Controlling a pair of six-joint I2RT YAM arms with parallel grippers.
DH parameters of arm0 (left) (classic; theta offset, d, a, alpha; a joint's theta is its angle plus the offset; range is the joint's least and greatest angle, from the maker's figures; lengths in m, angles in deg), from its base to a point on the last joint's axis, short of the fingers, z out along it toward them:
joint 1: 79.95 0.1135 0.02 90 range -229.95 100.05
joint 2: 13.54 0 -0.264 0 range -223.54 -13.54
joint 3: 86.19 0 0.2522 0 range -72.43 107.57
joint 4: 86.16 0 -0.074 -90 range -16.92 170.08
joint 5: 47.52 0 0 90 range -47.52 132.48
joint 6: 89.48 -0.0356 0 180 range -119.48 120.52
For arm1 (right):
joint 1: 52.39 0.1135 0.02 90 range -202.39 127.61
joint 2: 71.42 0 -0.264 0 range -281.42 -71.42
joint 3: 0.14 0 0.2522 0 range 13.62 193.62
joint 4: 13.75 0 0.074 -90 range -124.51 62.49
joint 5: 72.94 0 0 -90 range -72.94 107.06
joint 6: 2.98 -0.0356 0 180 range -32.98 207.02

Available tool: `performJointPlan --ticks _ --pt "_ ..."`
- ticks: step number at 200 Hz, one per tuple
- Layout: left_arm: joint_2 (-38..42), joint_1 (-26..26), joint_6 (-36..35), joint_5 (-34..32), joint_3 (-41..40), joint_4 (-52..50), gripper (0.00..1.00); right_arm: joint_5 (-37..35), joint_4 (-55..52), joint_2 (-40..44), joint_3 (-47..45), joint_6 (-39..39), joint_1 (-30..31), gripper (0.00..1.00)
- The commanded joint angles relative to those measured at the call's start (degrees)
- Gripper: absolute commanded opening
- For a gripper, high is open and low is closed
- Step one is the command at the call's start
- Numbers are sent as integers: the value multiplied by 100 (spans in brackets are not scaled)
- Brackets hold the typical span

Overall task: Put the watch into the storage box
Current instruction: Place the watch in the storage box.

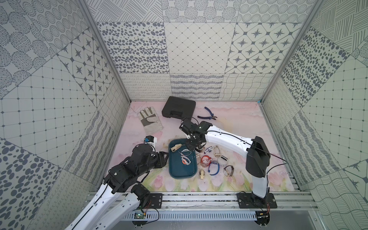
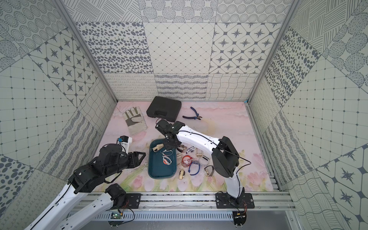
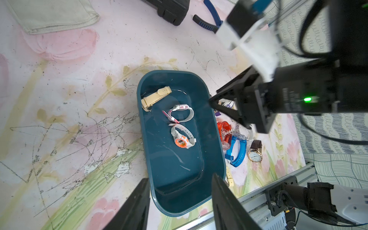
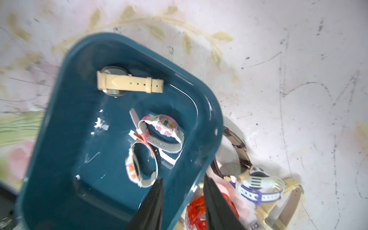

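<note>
My right hand (image 4: 183, 178) nose-down over the rim of the storage box (image 1: 179, 169), narrowly apart, empty; left hand (image 3: 180, 177) level beside it, wide, empty.

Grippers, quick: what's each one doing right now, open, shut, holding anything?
Left gripper: open, empty.
Right gripper: open, empty, above the rim of the box.

A: Is your light good?
B: Bright, even, from overhead; you get only soft shadows. Glare streaks the storage box (image 4: 59, 123) floor.
A: Focus?
B: Your right wrist view smears toward its edges; both top views are sharp.
</note>
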Motion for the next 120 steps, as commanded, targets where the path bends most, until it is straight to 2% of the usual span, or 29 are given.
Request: performJointPlan --ticks 1,24,59,97,120 --pt "-335 -46 -272 494 69 584 56 368 634 943 -693 -138 -467 39" --pt "-940 -372 -472 569 207 929 58 710 993 1819 -1714 -213 -1257 39" --pt "-2380 -1315 -958 109 749 1260 58 1112 1537 2914 -3079 -367 -2364 39" --pt "-4198 -1950 -1634 358 1638 1614 56 1479 1910 3365 -3872 -429 -3029 40" --pt "-5187 -2107 -1828 561 2141 1839 55 1665 2058 3508 -4186 -447 -3328 40"
